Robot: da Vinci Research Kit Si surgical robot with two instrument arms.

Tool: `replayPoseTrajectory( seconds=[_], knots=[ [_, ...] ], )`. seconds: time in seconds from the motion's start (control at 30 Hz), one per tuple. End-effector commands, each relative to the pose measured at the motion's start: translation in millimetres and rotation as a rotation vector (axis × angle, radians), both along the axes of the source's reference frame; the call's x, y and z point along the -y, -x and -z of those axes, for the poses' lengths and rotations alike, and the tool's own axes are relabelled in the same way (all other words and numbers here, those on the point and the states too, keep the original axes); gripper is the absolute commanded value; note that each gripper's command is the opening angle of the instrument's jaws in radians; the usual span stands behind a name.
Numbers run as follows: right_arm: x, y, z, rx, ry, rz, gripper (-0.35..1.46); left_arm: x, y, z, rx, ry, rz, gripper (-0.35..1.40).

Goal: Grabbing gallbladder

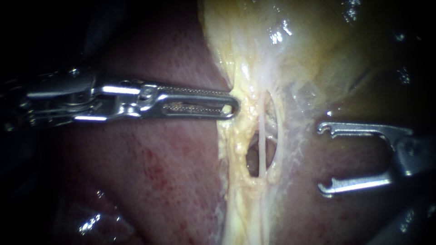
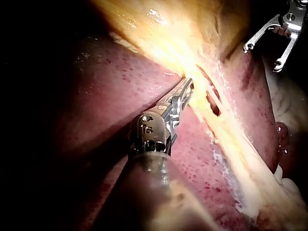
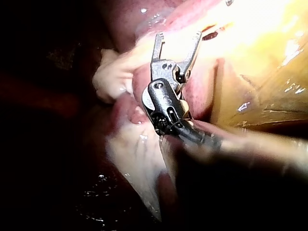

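- The gallbladder (image 1: 318, 50) is the shiny yellow-green bag at the top right of the endoscope view.
- A pale yellow band of tissue (image 1: 236, 149) runs down from it, with dark red liver (image 1: 150, 172) on both sides.
- There is a small hole in the band, and a thin pale tube (image 1: 262, 145) runs down across the hole.
- The left instrument (image 1: 232, 104) comes in flat over the liver. The gallbladder is up and to the right of its tip.
- Its two long jaws lie together. A bit of yellow tissue can be seen held between them.
- Its tip touches the left edge of the yellow band, just above the hole. The left wrist view shows the tip (image 2: 188, 85) right at that edge too.
- The right instrument (image 1: 323, 158) is on the other side of the band, over the liver. The gallbladder is above it.
- Its jaws are spread wide apart, with a big gap between them.
- Nothing is in that gap, and the jaw tips point at the band but stay apart from it.
- In the right wrist view its jaws (image 3: 178, 36) are also wide apart and hold nothing.
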State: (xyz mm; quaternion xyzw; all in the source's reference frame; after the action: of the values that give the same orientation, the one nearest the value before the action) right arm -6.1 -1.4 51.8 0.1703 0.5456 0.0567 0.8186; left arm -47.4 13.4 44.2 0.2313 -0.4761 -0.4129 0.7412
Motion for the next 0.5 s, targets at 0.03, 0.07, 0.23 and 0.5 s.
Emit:
replayPoseTrajectory(
  seconds=[0.03,0.07,0.23,0.5],
  knots=[
    [0.0,0.0,0.0,0.0,0.0,0.0,0.59,0.0,0.0,0.0,0.0,0.0,0.001,-0.35],
    [0.0,0.0,0.0,0.0,0.0,0.0,0.59,0.0,0.0,0.0,0.0,0.0,0.001,-0.35],
    [0.0,0.0,0.0,0.0,0.0,0.0,0.59,0.0,-0.1,0.0,-0.001,0.0,0.002,-0.35],
    [0.0,0.0,0.0,0.0,0.0,0.0,0.59,0.0,-0.1,0.0,-0.004,0.0,0.002,-0.35]
  ],
)
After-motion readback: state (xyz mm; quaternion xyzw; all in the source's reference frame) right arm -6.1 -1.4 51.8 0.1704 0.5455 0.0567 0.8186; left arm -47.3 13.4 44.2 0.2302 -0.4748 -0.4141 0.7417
